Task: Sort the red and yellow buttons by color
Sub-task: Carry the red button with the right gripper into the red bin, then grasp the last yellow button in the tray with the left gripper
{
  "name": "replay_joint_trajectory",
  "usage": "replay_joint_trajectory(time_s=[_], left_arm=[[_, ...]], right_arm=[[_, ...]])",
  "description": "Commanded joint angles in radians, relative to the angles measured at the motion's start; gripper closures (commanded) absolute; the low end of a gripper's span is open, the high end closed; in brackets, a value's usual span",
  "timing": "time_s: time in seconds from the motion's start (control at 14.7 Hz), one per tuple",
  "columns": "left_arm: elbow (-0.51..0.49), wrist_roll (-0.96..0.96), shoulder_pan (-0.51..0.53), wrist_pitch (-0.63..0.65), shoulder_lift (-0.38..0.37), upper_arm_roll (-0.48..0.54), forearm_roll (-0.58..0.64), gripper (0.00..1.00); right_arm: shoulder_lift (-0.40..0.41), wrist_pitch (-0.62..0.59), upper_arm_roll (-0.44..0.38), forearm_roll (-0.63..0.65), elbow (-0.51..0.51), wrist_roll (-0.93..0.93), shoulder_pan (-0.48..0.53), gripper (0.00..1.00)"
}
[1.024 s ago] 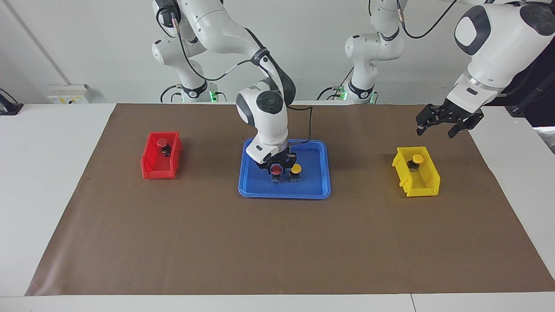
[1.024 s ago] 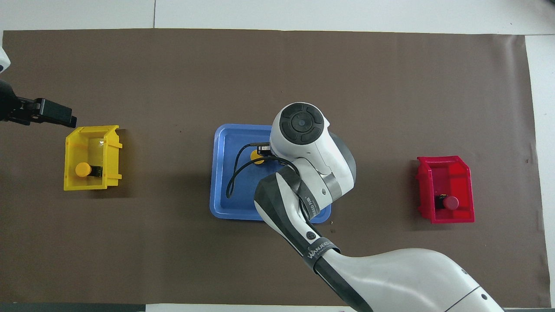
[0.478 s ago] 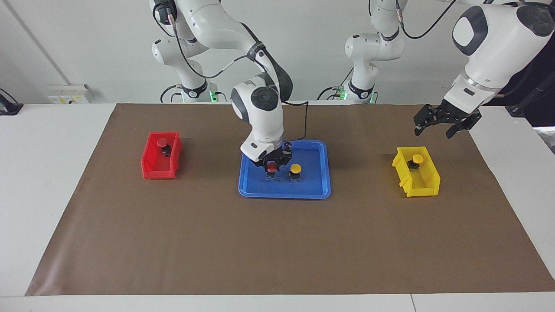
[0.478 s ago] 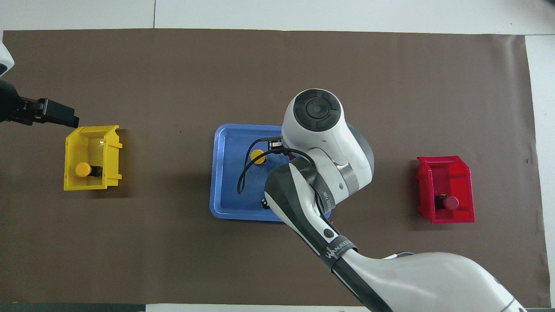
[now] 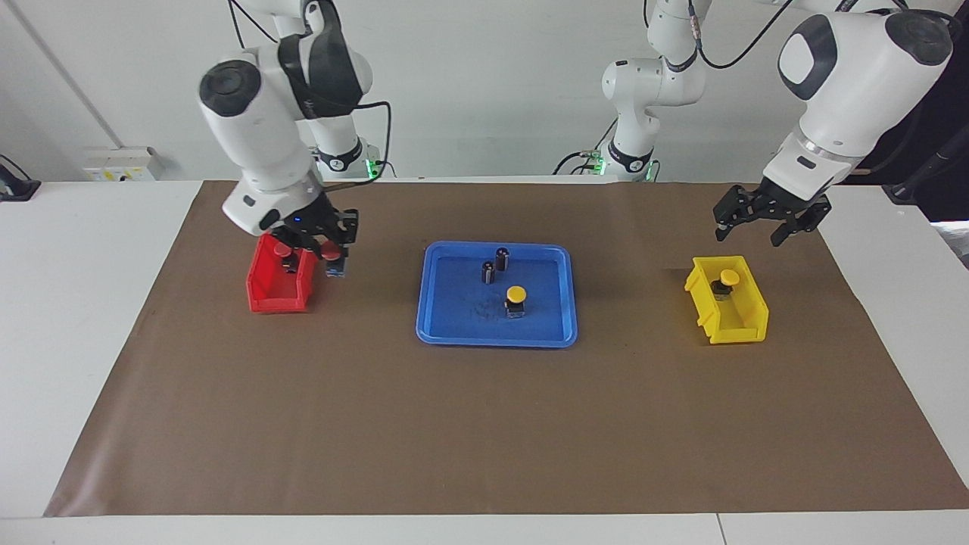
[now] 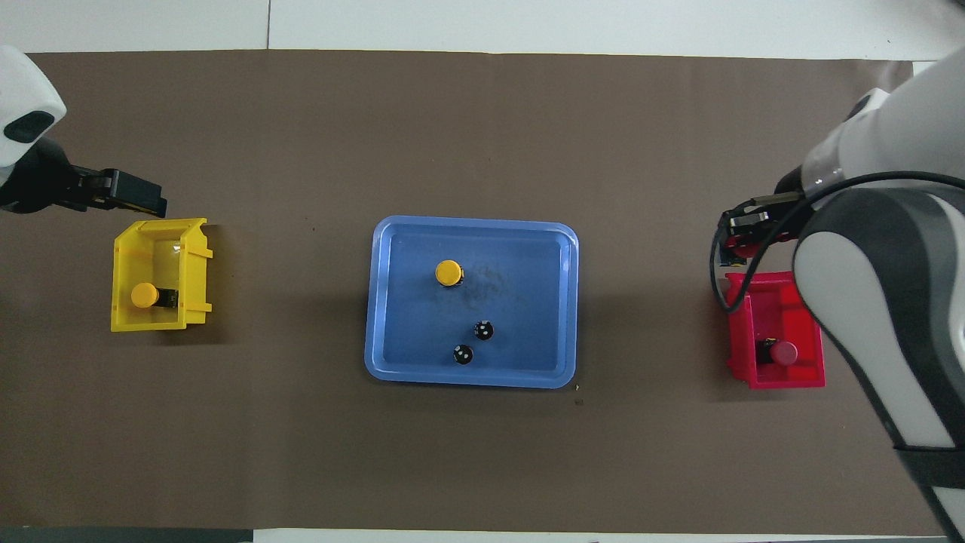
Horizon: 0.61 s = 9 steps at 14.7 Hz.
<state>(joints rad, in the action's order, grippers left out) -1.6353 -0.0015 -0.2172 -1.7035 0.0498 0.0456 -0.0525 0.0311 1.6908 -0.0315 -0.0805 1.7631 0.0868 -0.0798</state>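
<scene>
Over red bin [image 5: 278, 281]: we log right pincer [image 5: 331, 256] clenched on red button [image 5: 331, 253].
Above yellow bin [image 5: 728, 310]: left pincer [image 5: 763, 219] released.
Blue tray [image 5: 496, 330]: yellow button [image 5: 515, 294].

The brown paper-like sheet [image 5: 484, 424] over the white table [image 5: 91, 318] looked matt and smooth. The blue plastic tray [image 5: 564, 303] had a slightly scuffed floor. The red plastic bin [image 5: 265, 291] and yellow plastic bin [image 5: 746, 314] showed a soft sheen, and the white arm shells looked glossy.
</scene>
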Motion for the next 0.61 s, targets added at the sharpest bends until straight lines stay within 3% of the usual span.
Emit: replay_joint_trajectory(time_s=[0.0,0.27,0.55], left_arm=[[-0.058,-0.248,-0.179,-0.112,0.030,0.011,0.000,0.02],[-0.052,-0.517,-0.371,-0.229,0.136,0.011,0.000,0.05],[-0.061,-0.641,-0.470,-0.335,0.220,0.011,0.000,0.08]], right_arm=[[-0.080,0.071,0.018,-0.062,0.163,0.186,0.133,0.76],[-0.174,0.285,0.016,-0.087,0.410,0.329,0.207,0.76],[-0.198,0.385,0.016,-0.088,0.510,0.372,0.210,0.77]])
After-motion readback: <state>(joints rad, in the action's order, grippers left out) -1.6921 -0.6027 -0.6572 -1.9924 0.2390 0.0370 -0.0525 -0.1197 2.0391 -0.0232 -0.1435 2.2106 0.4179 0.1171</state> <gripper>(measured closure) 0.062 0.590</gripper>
